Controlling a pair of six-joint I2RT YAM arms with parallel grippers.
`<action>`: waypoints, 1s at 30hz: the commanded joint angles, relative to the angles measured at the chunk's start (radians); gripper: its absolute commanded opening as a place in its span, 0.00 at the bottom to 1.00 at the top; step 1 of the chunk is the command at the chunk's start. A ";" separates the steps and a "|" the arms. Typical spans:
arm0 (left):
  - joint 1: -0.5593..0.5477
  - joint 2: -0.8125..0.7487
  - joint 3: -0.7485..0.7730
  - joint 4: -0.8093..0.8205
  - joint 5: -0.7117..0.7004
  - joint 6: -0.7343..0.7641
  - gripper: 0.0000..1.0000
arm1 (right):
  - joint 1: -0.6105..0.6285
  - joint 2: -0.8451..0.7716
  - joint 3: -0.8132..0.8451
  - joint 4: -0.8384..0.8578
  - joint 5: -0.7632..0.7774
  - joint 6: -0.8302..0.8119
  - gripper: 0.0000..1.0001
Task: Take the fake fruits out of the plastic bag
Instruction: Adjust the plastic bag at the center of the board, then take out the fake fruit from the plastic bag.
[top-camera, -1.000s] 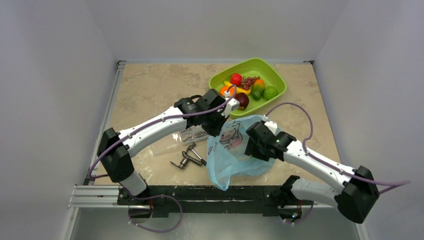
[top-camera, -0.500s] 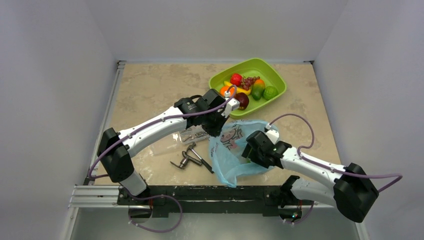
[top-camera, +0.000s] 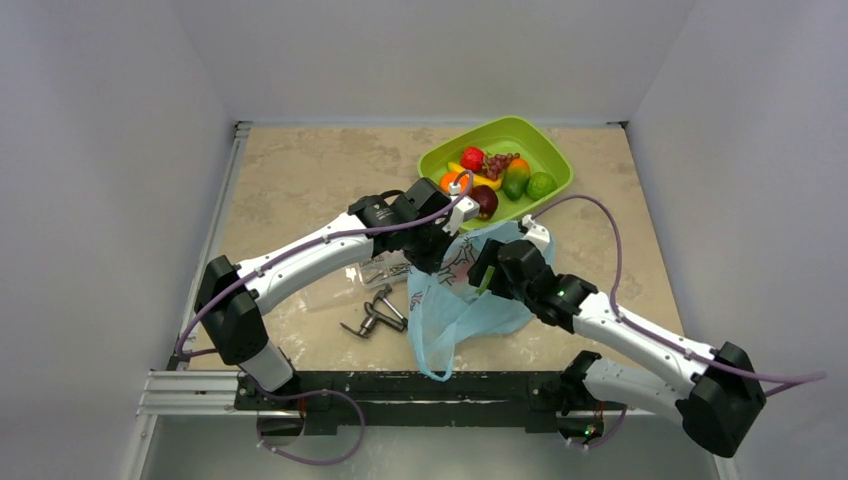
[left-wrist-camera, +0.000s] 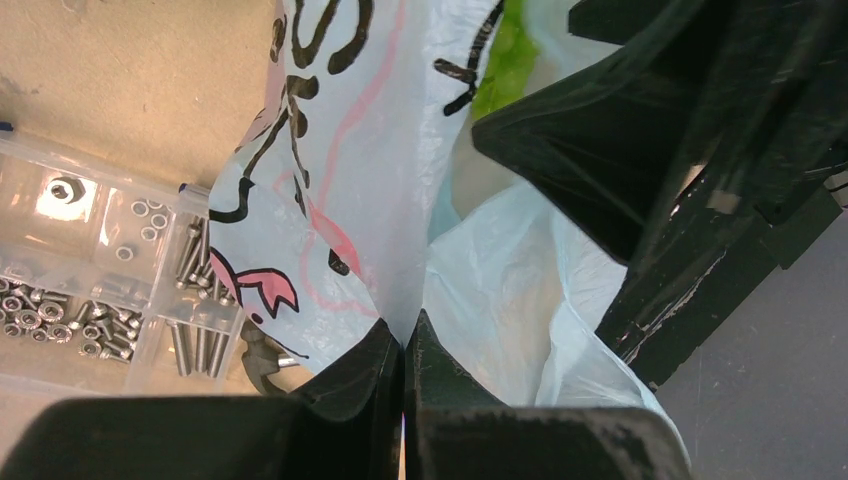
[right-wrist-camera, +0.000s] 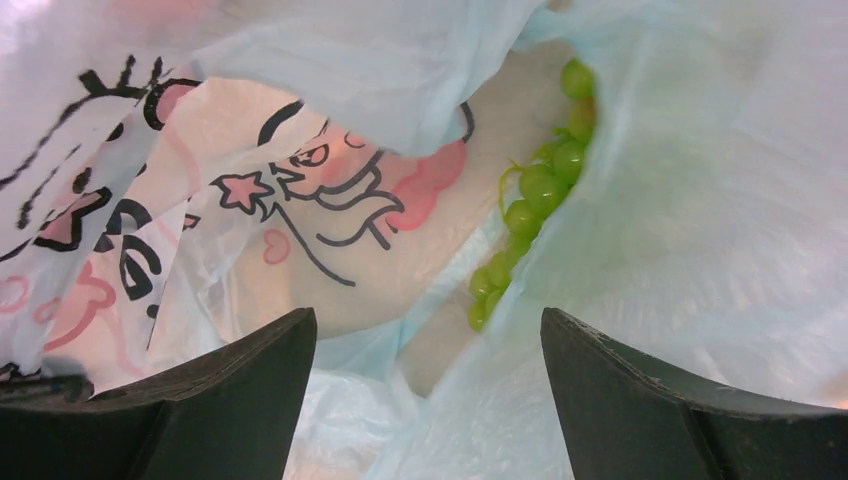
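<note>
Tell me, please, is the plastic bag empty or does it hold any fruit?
Not empty: the right wrist view shows a green grape bunch lying inside the plastic bag, just ahead of the open right gripper.

No readable word, brand or number is showing anywhere. The light-blue plastic bag (right-wrist-camera: 700, 200) is carrying a printed cartoon figure (right-wrist-camera: 340, 190) in black outline with pink patches. Thick black strokes (right-wrist-camera: 130, 260) beside it may be lettering, but folds are hiding too much to read them.
</note>
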 joint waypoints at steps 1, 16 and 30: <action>-0.001 -0.008 0.041 0.001 0.015 0.007 0.00 | -0.002 -0.080 0.054 -0.190 0.077 -0.001 0.82; -0.001 0.004 0.043 -0.002 0.011 0.007 0.00 | 0.006 0.166 0.242 -0.050 0.024 -0.124 0.50; -0.003 0.010 0.046 -0.008 0.018 0.010 0.00 | 0.006 0.328 0.266 -0.250 0.358 -0.075 0.50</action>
